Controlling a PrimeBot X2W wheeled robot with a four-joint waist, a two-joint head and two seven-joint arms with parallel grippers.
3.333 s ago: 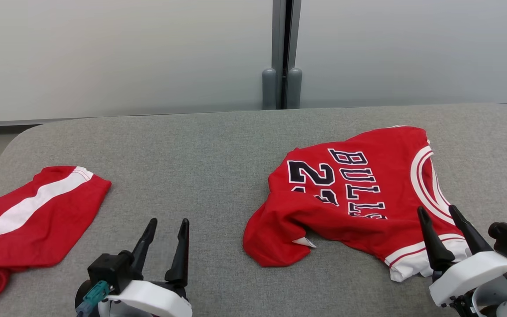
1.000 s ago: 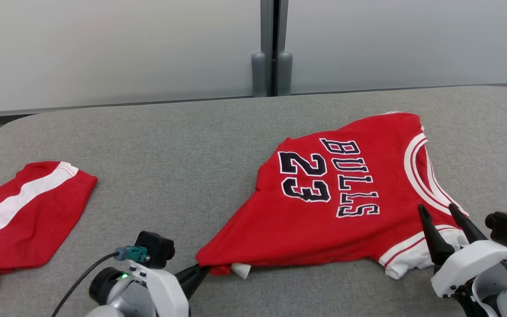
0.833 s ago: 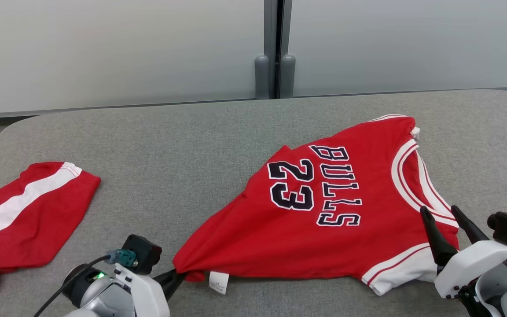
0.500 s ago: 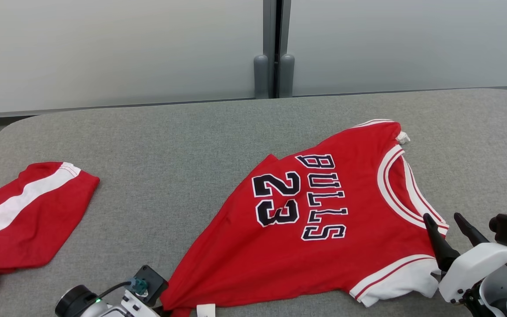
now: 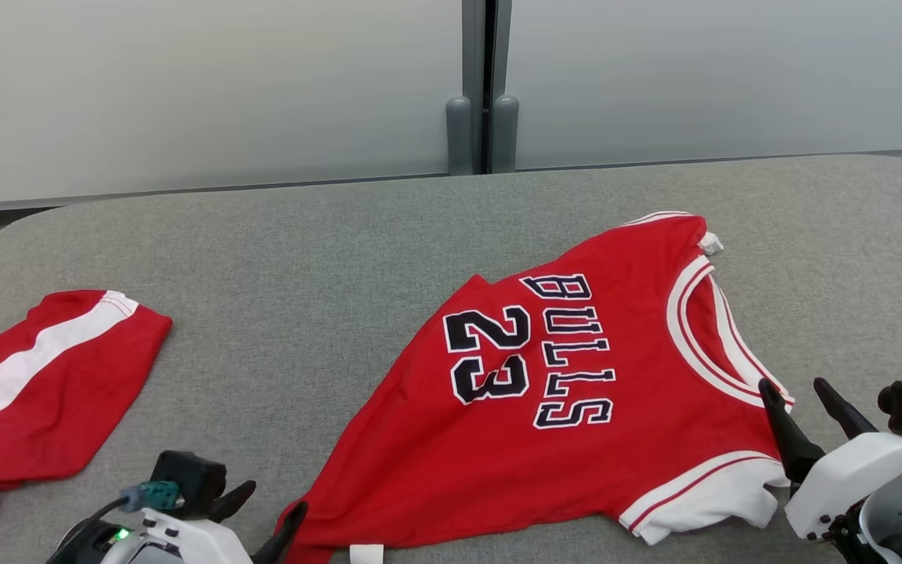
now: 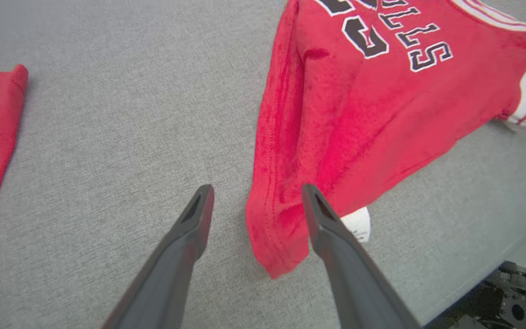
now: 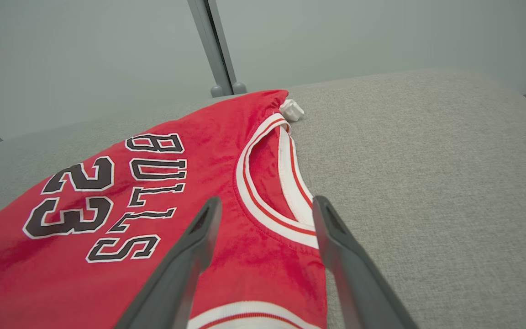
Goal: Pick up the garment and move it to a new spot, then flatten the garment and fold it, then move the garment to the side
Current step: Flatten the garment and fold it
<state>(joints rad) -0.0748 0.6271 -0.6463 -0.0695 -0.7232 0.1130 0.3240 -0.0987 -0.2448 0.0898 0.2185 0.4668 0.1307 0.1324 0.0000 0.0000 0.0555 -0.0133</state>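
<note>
Probably a lab or office: frosted partition panels (image 5: 185, 94) behind grey fabric-covered table (image 5: 302, 258).

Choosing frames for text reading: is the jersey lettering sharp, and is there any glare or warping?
Head view: soft even light, no glare, jersey lettering crisp. Left wrist view: wide-angle stretch, lettering cropped at the top, left gripper blurry near the lens. Right wrist view: lettering sharp but slanted.

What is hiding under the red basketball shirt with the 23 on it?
The red basketball shirt lies on the grey cloth-covered table, and a small white label pokes out from under its corner. Anything else beneath is hidden.
</note>
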